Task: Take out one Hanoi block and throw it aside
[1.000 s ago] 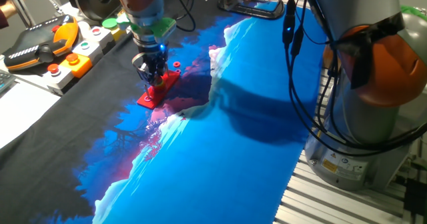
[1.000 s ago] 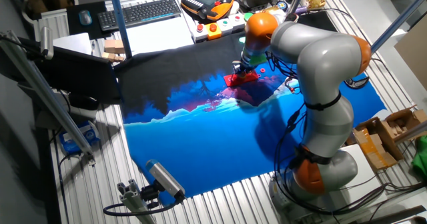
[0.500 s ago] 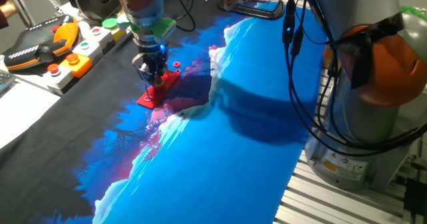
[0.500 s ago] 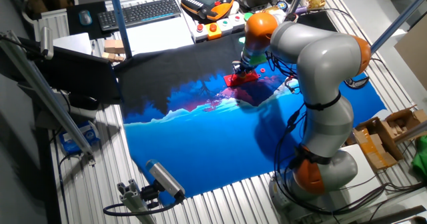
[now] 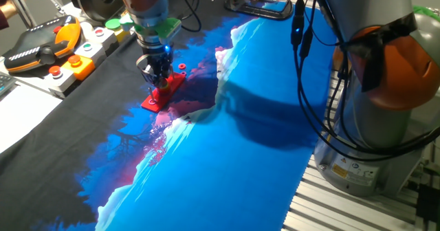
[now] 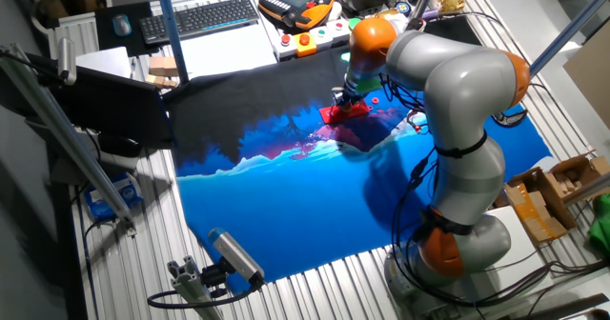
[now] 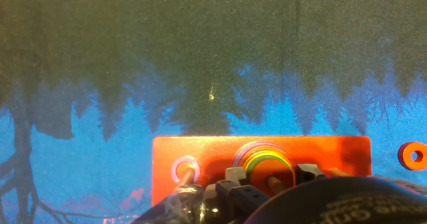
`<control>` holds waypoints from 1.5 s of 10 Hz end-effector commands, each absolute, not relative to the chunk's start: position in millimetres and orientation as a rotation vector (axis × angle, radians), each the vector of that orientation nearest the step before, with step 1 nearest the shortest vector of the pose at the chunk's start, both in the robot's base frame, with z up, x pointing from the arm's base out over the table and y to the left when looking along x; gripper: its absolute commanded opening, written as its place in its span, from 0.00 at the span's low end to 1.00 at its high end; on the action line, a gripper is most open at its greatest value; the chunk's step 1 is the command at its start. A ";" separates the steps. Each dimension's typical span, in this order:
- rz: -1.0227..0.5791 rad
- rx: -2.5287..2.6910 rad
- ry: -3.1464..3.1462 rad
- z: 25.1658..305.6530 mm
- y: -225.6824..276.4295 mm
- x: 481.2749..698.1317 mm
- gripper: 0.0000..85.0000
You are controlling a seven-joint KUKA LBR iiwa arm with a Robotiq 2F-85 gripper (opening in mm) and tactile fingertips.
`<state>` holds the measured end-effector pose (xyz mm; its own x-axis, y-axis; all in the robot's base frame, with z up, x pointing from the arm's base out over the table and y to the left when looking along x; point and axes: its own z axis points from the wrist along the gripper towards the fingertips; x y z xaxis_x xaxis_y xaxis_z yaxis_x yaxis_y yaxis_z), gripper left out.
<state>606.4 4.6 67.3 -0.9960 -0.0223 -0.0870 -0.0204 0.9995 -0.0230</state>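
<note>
A long red peg board (image 7: 200,151) lies on the printed cloth; it also shows in one fixed view (image 5: 157,97) and in the other fixed view (image 6: 355,110). A stack of rings, purple, yellow and green with an orange core (image 7: 265,165), sits on its middle peg. My gripper (image 7: 270,173) hangs right over this stack, one fingertip (image 7: 233,175) on each side, open. It shows low over the board in both fixed views (image 5: 159,85) (image 6: 345,104). A tiny red-orange Hanoi block (image 7: 413,156) lies flat on the cloth, right of the board and apart from it (image 5: 183,68).
An orange teach pendant (image 5: 41,49) and a button box (image 5: 86,56) stand at the back left. A keyboard (image 6: 200,17) lies beyond the cloth. The arm's base (image 5: 385,93) and its cables take up the right side. Cardboard boxes (image 6: 558,191) sit beside the table.
</note>
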 end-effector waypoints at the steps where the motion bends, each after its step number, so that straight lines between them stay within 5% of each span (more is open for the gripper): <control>1: -0.034 -0.037 3.054 67.3 4.6 606.5 0.44; 4: -0.034 -0.042 3.052 67.5 4.6 606.4 0.35; 9: -0.030 -0.049 3.055 72.0 4.3 605.5 0.03; 15: -0.034 -0.037 3.055 76.7 3.3 604.5 0.01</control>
